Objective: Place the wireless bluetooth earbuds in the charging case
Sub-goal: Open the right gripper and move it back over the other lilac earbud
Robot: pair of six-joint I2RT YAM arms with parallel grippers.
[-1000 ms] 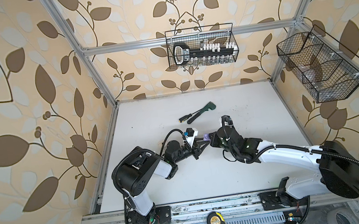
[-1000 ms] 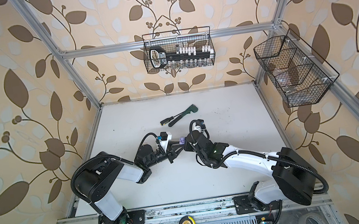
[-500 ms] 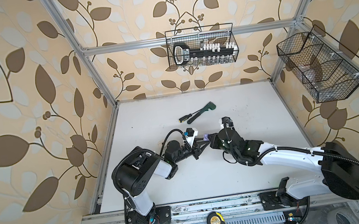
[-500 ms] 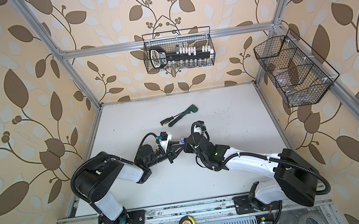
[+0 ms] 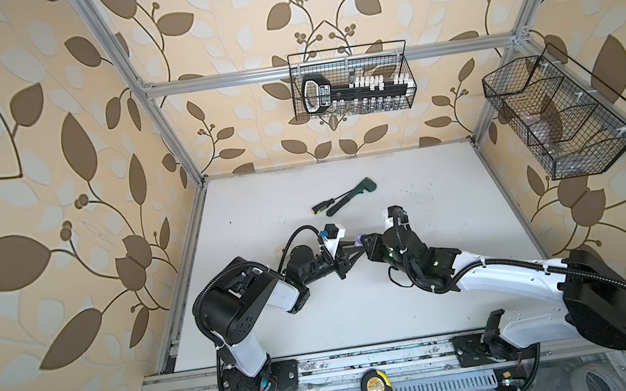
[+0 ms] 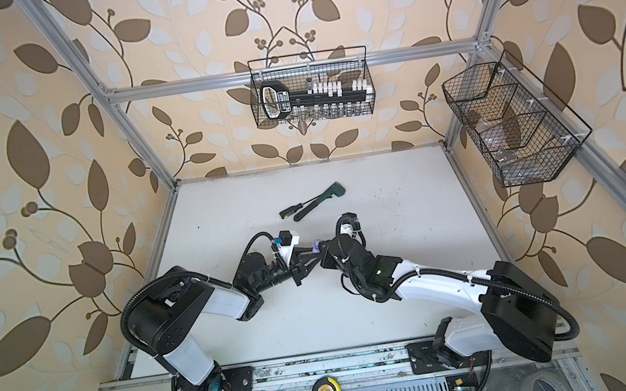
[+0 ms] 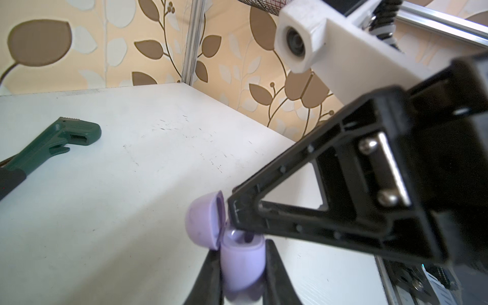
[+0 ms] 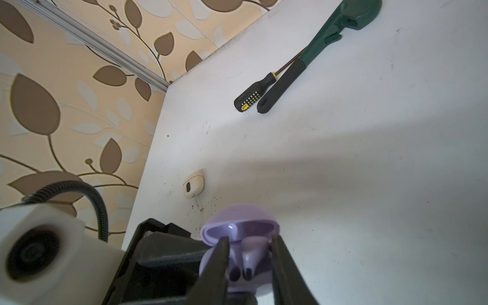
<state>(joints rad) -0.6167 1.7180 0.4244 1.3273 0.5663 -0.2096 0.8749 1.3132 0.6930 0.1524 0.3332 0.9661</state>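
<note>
Left gripper [image 7: 241, 250] clamps open lilac plastic case [image 7: 241, 266]. Right gripper [image 8: 250, 239], narrow, straddles lilac stemmed earbud [image 8: 250, 253] at its mouth; grip unclear.

The charging case [image 7: 243, 260] is lilac, the earbud [image 8: 252, 254] in it the same lilac. Beyond the case, on the white table [image 5: 363, 315]: a dark green wrench [image 5: 361, 189], black-gripped, and a black-and-yellow screwdriver [image 5: 323, 206]. Wallpaper [image 5: 31, 205] is beige with brown leaves.

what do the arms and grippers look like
The left arm and right arm are white shells with black joint housings, ribbed black cables tied alongside, and small green lights. The left gripper and right gripper have black triangular open-frame fingers; a white camera mount sits by each.
</note>
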